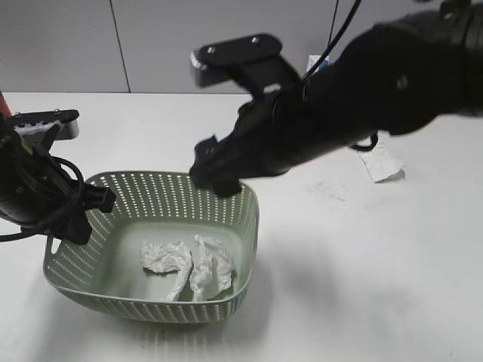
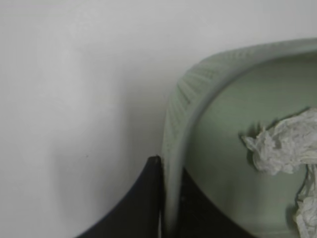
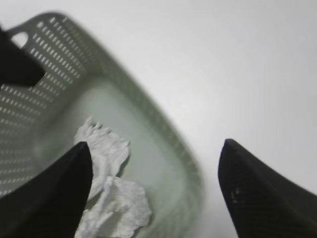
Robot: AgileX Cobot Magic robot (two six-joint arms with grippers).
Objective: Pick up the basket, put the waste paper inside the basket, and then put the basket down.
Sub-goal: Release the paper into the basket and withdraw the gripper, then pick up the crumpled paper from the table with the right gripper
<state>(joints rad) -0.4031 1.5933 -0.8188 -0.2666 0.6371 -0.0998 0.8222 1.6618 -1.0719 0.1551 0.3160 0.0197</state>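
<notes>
The left hand (image 1: 84,215) clamps the basket (image 1: 162,188) by its left rim to steady it, two waste paper (image 1: 189,268) wads inside, while the right hand (image 3: 156,191) hangs released above its far-right corner.

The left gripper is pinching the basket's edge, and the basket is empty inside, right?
Not quite. The left gripper does pinch the basket edge, but the basket isn't empty: crumpled waste paper lies on its floor, as the exterior view shows.
</notes>
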